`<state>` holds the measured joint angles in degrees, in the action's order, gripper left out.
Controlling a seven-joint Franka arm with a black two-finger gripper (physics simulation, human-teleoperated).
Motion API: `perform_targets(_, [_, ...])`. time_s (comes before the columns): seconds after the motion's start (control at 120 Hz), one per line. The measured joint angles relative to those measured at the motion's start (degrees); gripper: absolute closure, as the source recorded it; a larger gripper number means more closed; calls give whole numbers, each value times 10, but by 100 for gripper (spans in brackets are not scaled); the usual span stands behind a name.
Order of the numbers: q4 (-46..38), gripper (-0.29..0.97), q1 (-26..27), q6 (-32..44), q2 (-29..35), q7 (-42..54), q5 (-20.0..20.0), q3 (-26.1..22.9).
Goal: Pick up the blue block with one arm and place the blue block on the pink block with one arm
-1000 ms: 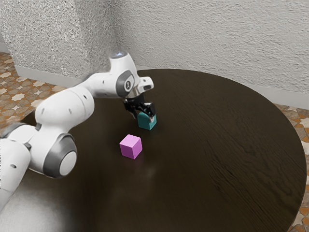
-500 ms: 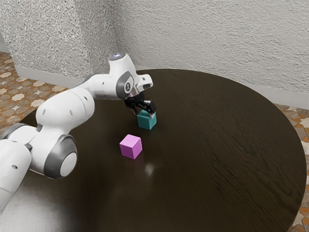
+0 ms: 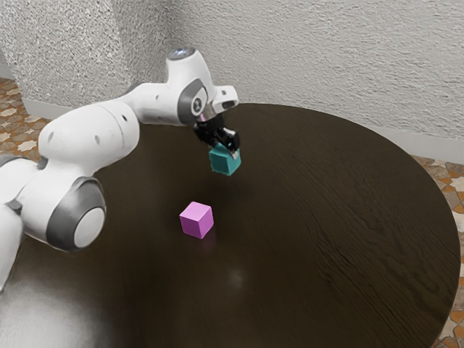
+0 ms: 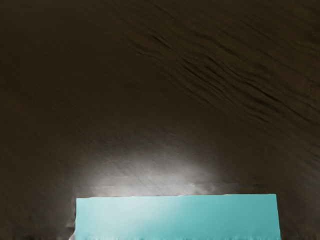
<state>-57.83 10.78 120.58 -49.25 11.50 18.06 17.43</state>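
The blue block, teal in colour, hangs in the air above the dark table, slightly tilted. My black gripper is shut on its top, both fingers pressing its sides. The pink block rests on the table below and toward the exterior view's left of the held block, apart from it. In the wrist view the blue block is a wide teal band just under my hand, with dark wood grain beyond it.
The round dark table has open surface toward the exterior view's right and front. A rough grey wall stands behind it. My white arm crosses the table's left part.
My gripper has risen with the blue block, lifting it off the table and slightly toward the back. The pink block has stayed put.
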Motion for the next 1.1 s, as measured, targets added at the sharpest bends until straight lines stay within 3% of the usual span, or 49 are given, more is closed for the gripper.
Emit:
perform_targets(0.15, [-216,45,72,7,151,-7,-1,59])
perform_targets(0.283, [-272,44,82,16,169,-12,1,71])
perform_targets(0.383, [-325,43,177,21,184,-18,13,163])
perform_targets(0.525, [-403,38,220,36,232,-26,19,186])
perform_targets(0.717, [-439,36,222,57,248,-33,16,187])
perform_targets(1.1, [-403,34,203,71,225,-38,4,168])
